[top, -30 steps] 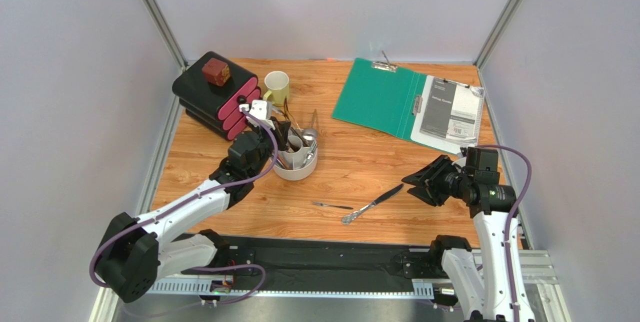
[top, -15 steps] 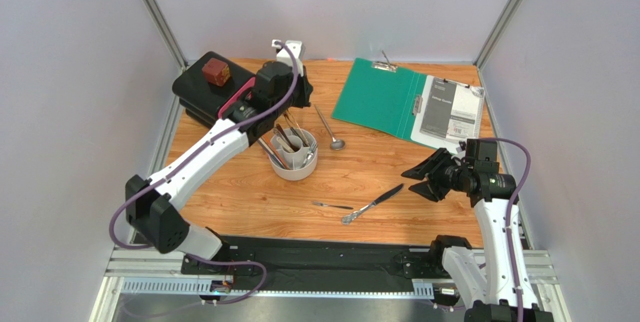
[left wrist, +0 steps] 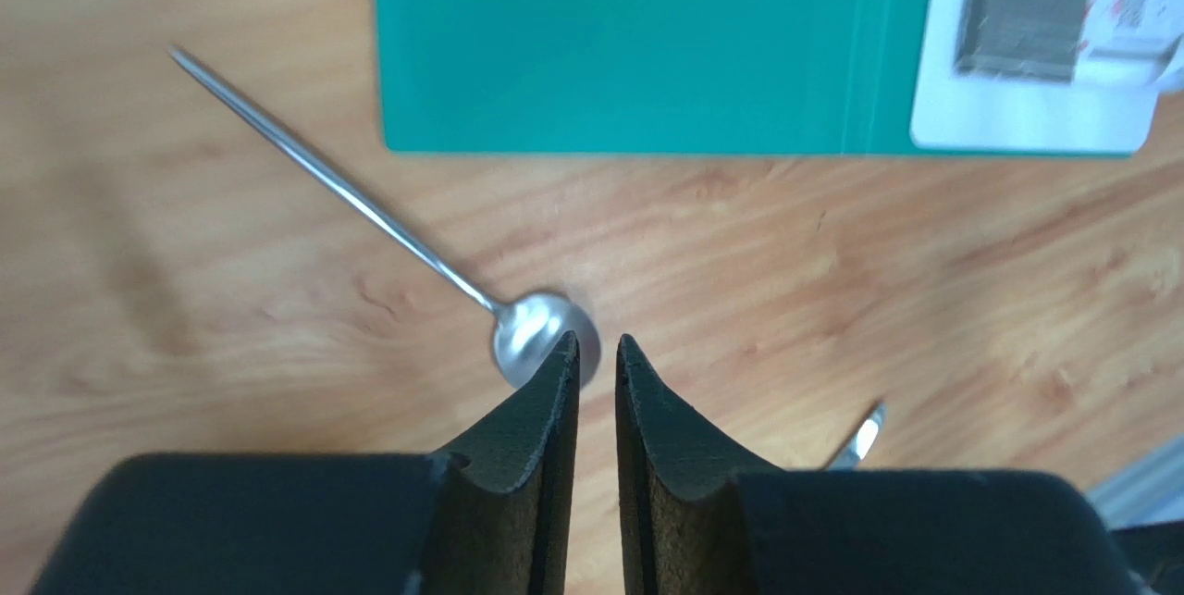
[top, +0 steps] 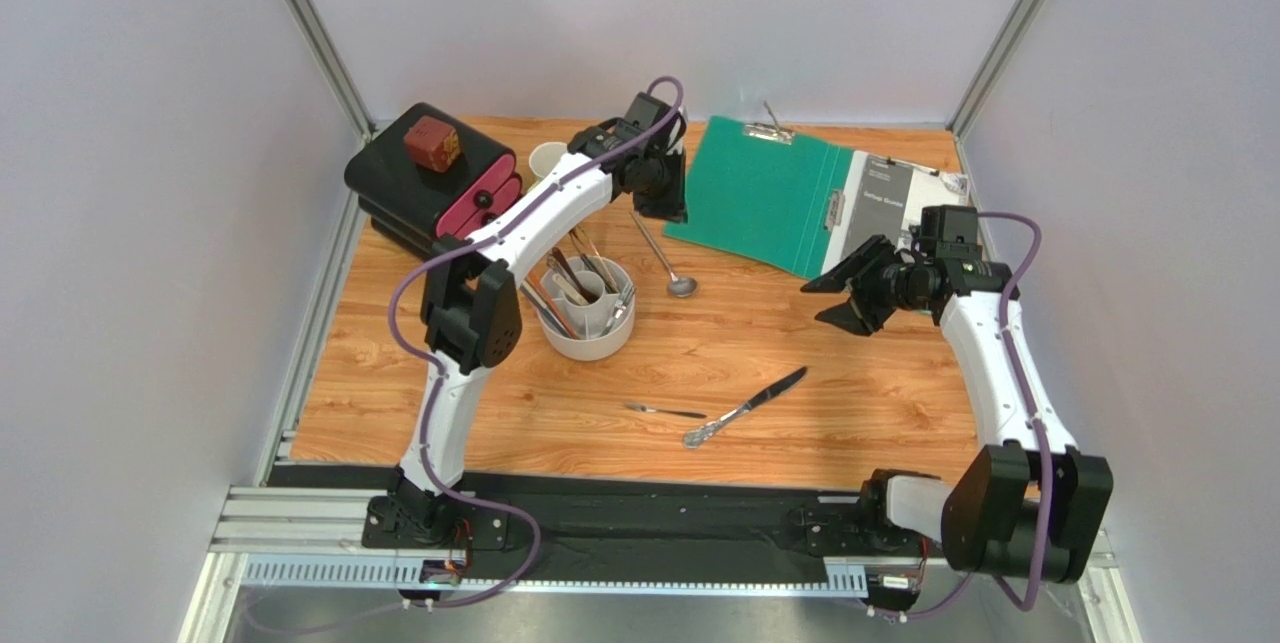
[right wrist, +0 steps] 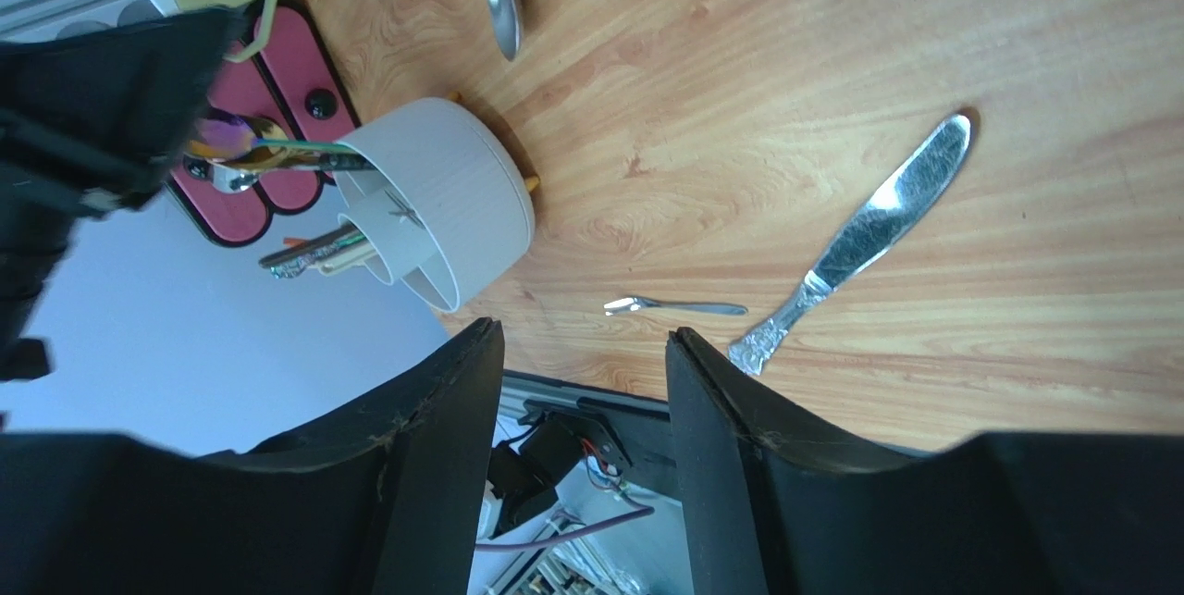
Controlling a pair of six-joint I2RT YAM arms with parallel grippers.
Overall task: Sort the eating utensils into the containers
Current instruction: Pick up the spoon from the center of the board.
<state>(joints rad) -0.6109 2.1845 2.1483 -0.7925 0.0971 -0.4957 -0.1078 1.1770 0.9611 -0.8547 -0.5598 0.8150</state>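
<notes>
A round white holder [top: 589,316] with several utensils in its compartments stands left of the table's middle; it also shows in the right wrist view [right wrist: 445,207]. A long silver spoon [top: 658,253] lies on the wood just right of it. My left gripper [top: 670,205] hovers above the spoon's handle, its jaws a narrow gap apart and holding nothing [left wrist: 592,343]; the spoon's bowl [left wrist: 528,331] peeks out beside the left fingertip. A silver knife [top: 747,406] and a small fork [top: 666,411] lie near the front. My right gripper [top: 839,301] hangs open and empty [right wrist: 581,338] above the table's right side.
A pale yellow mug [top: 549,160] stands behind the holder, partly hidden by the left arm. A black-and-pink stack [top: 428,201] topped by a brown cube [top: 431,144] fills the back left. An open green clipboard folder [top: 759,193] with papers [top: 902,231] lies at the back right.
The left arm has swung from the holder to the back middle, and its jaws have parted slightly. The long spoon now lies on the table. The right arm moved toward the folder, opening wider.
</notes>
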